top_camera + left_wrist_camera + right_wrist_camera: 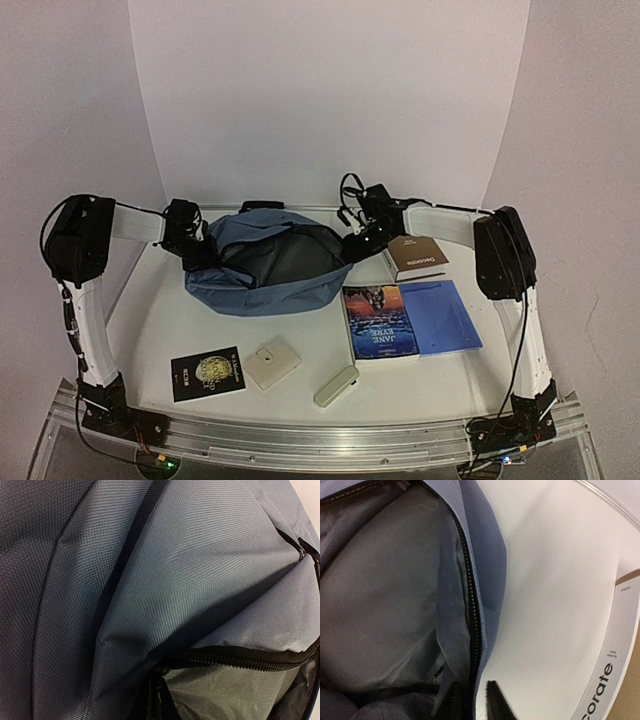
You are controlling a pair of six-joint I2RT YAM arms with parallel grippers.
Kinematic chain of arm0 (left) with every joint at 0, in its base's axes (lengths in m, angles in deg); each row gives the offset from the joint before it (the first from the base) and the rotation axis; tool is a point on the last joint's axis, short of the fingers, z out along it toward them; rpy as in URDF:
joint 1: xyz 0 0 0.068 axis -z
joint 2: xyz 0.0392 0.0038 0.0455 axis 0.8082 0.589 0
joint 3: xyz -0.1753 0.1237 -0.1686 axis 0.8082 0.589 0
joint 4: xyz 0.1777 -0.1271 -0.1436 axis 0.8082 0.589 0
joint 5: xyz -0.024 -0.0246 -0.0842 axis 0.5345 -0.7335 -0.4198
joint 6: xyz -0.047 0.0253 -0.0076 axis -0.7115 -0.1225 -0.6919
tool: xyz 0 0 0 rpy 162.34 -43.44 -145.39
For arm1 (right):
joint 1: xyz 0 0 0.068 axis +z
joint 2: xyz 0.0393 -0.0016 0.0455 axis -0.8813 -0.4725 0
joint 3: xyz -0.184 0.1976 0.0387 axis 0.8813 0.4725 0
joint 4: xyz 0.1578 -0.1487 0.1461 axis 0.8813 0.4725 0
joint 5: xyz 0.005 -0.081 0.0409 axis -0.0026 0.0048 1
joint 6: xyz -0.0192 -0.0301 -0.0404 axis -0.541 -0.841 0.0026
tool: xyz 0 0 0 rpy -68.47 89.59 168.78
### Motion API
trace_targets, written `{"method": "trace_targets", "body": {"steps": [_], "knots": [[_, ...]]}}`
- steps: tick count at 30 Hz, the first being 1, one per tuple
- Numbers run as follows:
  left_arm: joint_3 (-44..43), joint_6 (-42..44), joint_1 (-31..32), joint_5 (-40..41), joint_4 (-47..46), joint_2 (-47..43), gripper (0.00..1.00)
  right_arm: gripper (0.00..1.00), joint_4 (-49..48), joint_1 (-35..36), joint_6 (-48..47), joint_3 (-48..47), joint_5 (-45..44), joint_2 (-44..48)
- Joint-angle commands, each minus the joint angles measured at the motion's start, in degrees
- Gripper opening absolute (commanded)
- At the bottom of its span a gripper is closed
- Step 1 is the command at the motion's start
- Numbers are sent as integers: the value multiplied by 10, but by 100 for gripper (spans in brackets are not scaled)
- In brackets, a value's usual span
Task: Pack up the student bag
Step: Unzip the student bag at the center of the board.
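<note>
The student bag (265, 265), slate-blue fabric with a dark zipper, lies at the back middle of the table with its mouth gaping and its grey lining showing. My left gripper (200, 250) is at the bag's left end. In the left wrist view it (156, 700) is shut on a fold of the bag (165, 580) beside the zipper. My right gripper (355, 245) is at the bag's right end. In the right wrist view it (471, 685) stands open astride the zippered rim (472, 615), one finger inside the bag and one outside above the table.
A book titled Decorate (417, 257) (615, 680) lies right of the bag. In front of it are a Jane Eyre book (380, 320) and a flat blue notebook (440, 315). Near the front lie a black book (207, 372), a cream square box (273, 362) and a pale green case (336, 386).
</note>
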Motion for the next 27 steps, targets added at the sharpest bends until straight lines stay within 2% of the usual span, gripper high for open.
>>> {"method": "trace_targets", "body": {"steps": [1,4,8,13,18,22,27], "knots": [[16,10,3,30,16,-36,20,58,20,-5,30,-7,45,59],[20,11,3,25,16,-83,48,72,22,-11,45,-2,59,88],[2,17,5,30,38,-139,72,81,24,-39,97,-4,95,114],[-33,32,6,31,74,-166,91,86,25,-76,102,9,94,141],[-39,43,9,27,83,-183,98,87,26,-130,109,41,84,156],[-41,57,29,39,94,-215,100,87,27,-179,108,73,82,168],[-62,86,100,54,106,-247,100,85,28,-243,106,116,99,170]]}}
